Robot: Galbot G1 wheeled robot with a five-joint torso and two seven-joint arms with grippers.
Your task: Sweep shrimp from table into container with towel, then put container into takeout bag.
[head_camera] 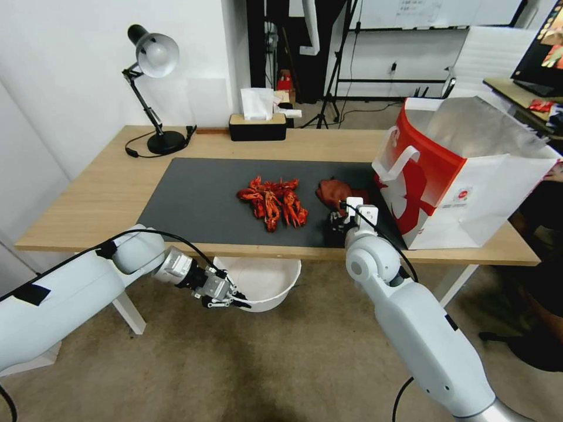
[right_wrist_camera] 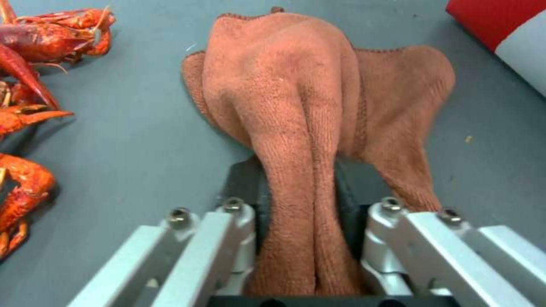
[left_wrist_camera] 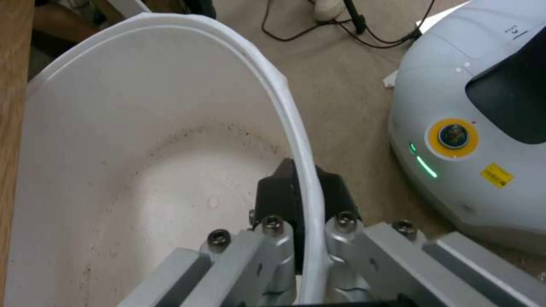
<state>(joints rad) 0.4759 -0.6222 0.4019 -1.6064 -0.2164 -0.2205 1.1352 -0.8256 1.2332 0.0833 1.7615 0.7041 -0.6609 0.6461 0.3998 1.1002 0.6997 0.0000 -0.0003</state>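
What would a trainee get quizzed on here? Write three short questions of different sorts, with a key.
1. True or false: the shrimp already lie in the container.
2. What does the right gripper hold? A) towel B) bag handle C) lamp
3. Fill in: the left gripper pinches the container's ____, holding it below the table edge.

Key: 1 false, they lie on the mat; 2 A; 3 rim.

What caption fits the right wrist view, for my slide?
Right gripper pinches the rust-red towel on the grey mat, shrimp beside it.
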